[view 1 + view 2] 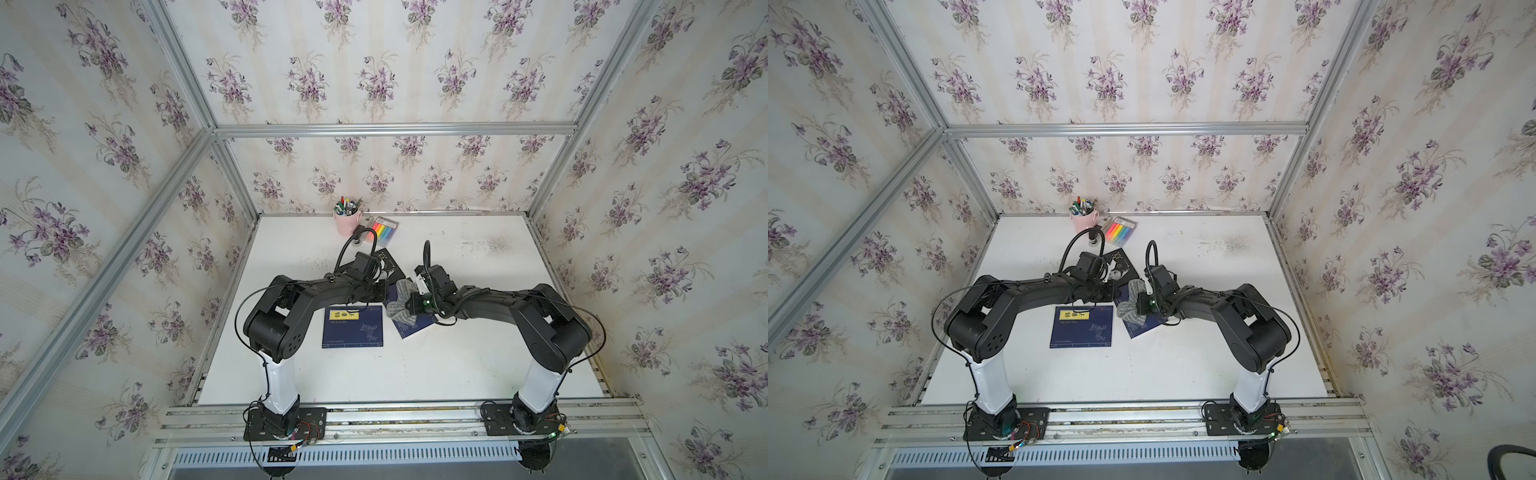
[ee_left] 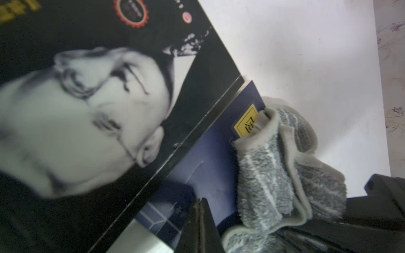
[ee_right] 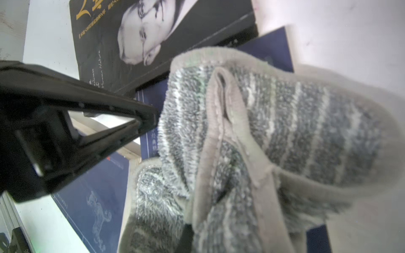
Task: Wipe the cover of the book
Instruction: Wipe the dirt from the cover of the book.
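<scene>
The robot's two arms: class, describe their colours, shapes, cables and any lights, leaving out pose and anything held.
Both the left arm and right arm have bulky matte-black links and rounded joints above a white lower column, bolted to black base plates. Black cables arch over each wrist. A green light glows at the right wrist. The left gripper has slim black fingers.

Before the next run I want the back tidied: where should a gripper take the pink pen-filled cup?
Likely the side wall of the pink cup, below the rim, from the robot's left: pens block the top, and the pack of coloured highlighters lies on its right.
</scene>
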Robot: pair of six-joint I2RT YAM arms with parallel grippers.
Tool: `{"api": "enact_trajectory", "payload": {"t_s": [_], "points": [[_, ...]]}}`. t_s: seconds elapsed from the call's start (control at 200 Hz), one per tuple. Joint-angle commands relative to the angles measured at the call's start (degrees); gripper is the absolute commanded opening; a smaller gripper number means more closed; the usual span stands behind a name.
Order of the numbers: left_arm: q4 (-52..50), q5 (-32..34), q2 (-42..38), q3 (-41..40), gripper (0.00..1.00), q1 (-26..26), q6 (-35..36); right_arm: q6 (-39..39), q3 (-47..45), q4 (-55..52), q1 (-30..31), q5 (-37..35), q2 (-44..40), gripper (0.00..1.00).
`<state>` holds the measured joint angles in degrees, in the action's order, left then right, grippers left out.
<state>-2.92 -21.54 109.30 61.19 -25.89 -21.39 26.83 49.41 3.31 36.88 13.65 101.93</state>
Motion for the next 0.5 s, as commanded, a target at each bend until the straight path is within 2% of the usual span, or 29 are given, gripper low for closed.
{"api": "enact_trajectory", "payload": {"t_s": [0.0,0.495], "points": [[-3.79,2.52,-0.65,0.67,0.00,0.50,2.19,0.32,-3.46,-8.86,0.02,-2.22,-1.40,0.00],[-5.13,8.58,-0.12,1.26,0.00,0.83,4.23,-0.19,-5.11,-8.23,0.07,-1.41,-3.40,0.00]]}}
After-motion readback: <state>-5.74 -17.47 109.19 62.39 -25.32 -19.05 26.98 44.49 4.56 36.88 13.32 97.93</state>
